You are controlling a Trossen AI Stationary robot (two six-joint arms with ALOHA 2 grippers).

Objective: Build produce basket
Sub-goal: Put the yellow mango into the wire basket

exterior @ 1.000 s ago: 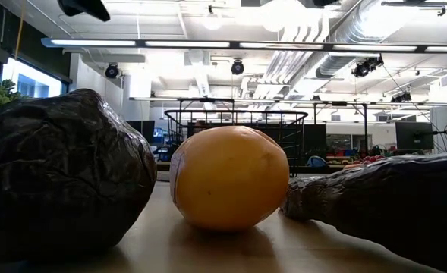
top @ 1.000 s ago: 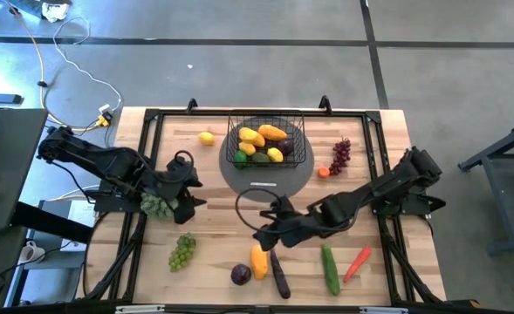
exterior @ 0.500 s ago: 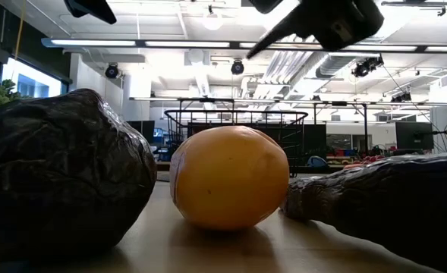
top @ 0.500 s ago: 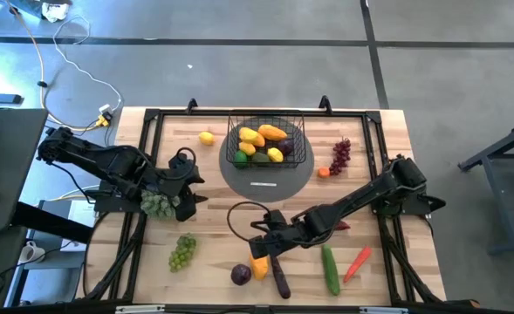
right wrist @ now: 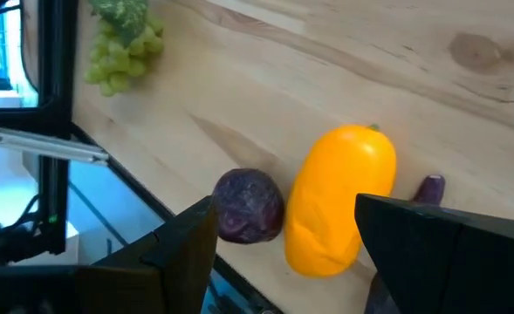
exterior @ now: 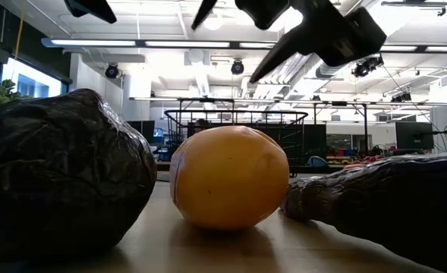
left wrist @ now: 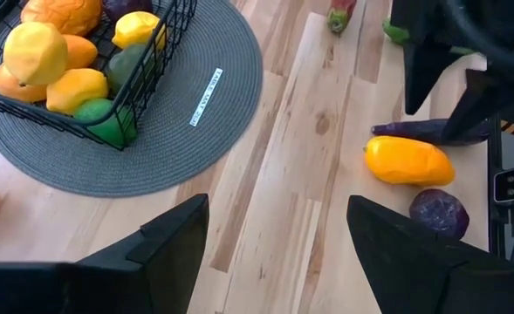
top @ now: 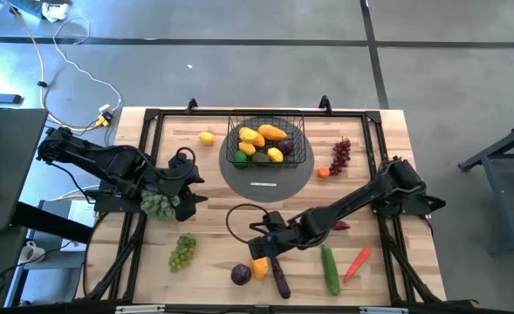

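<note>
Yellow pepper [right wrist: 338, 212] sits right between the right gripper's [top: 258, 251] spread fingers in the wrist view, so that arm has swung down to the near edge of the table over the last second and now hangs over the pile there, holding nothing. Just beside the pepper are a dark purple round piece [top: 240, 275] and a long aubergine [top: 280, 277]. My guess is the pepper is the next pick, though no grab has happened yet.

Left gripper [top: 183, 187] has stayed parked on its own side with jaws apart and empty, broccoli right next to it and a bunch of green grapes [top: 182, 251] nearer the table edge.

Further out, the basket [top: 234, 144] sits on a round grey mat [top: 265, 179] at the far middle, already holding yellow lemons [left wrist: 34, 52], orange pieces [top: 272, 133], something green [left wrist: 108, 125] and something purple. Still loose: a lemon [top: 206, 137], red grapes [top: 340, 155], a cucumber [top: 330, 269] and a red pepper [top: 357, 262]
</note>
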